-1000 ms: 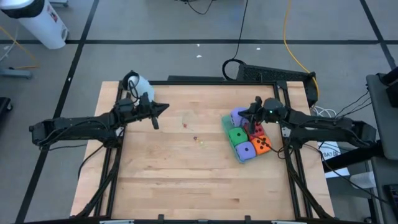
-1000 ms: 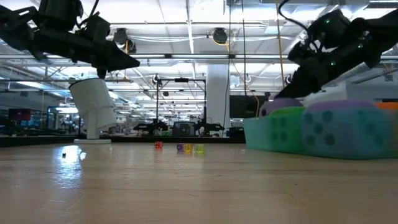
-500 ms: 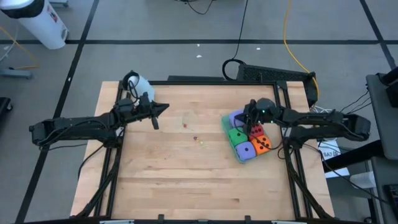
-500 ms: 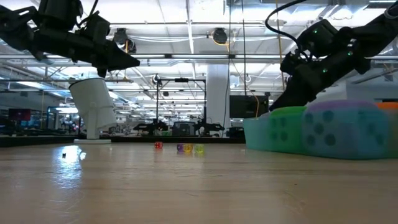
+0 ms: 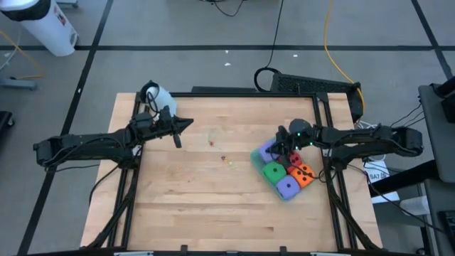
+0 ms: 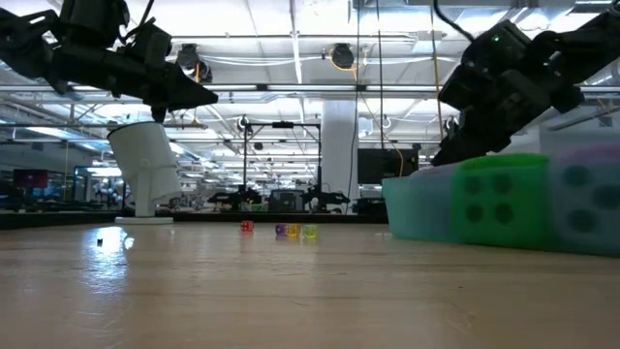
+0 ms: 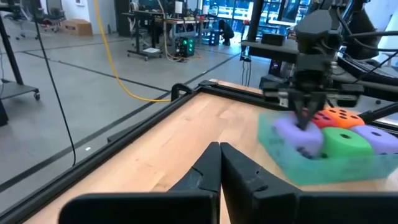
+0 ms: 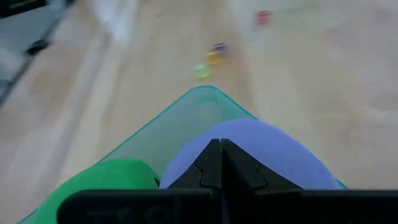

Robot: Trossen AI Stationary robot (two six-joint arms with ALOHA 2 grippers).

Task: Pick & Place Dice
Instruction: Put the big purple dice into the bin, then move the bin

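Your right gripper (image 5: 281, 148), fingers pressed together and holding nothing, sits right over the purple die (image 5: 267, 152) at the tray (image 5: 257, 161) corner nearest the table's middle, far closer than the left gripper (image 5: 186, 124), also closed, waiting well apart.

Left tool (image 5: 186, 124) closed and raised over the table's left; right tool (image 5: 282, 144) closed, angled down.

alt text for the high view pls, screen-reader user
Overhead view of a wooden table: the right gripper sits over a purple die in a green tray that also holds green, red, orange and purple dice. The left gripper hovers at the table's far left, jaws shut.
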